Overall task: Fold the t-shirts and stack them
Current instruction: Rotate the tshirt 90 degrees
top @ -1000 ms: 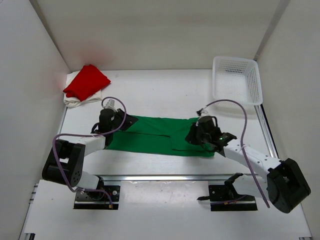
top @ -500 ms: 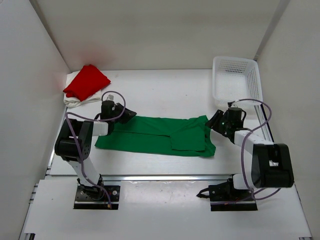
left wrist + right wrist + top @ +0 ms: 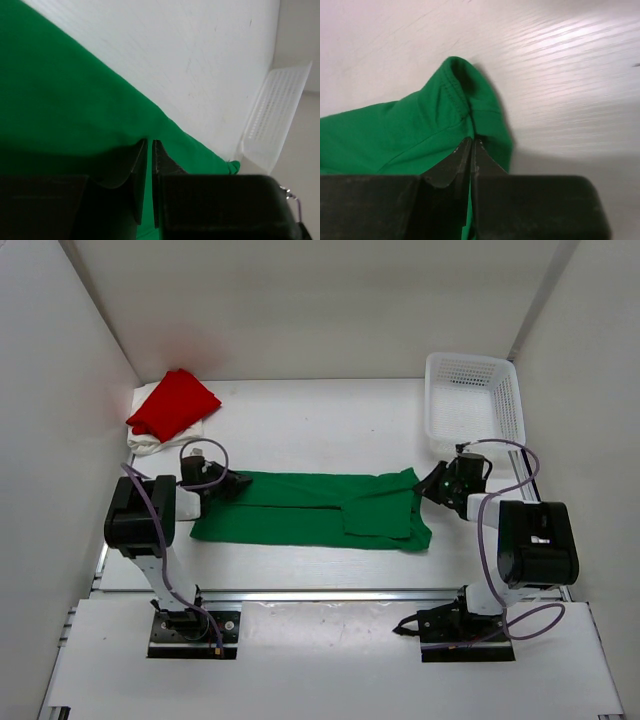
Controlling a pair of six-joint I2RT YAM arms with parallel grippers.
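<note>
The green t-shirt (image 3: 310, 508) lies stretched flat across the middle of the table. My left gripper (image 3: 228, 483) is nearly shut and rests on its left end, near the far edge; in the left wrist view the cloth (image 3: 65, 105) lies flat under the fingertips. My right gripper (image 3: 432, 484) is shut on its right far corner; in the right wrist view the cloth (image 3: 415, 130) bunches at the closed jaws (image 3: 471, 141). The red t-shirt (image 3: 172, 402) lies folded on the folded white t-shirt (image 3: 150, 441) at the back left.
A white mesh basket (image 3: 472, 398) stands at the back right, and its edge shows in the left wrist view (image 3: 274, 117). White walls close in the back and both sides. A metal rail (image 3: 320, 592) runs along the table's near edge.
Both arms have swung outward and drawn back. The green t-shirt now lies longer and flatter. The red and white shirts have not moved.
</note>
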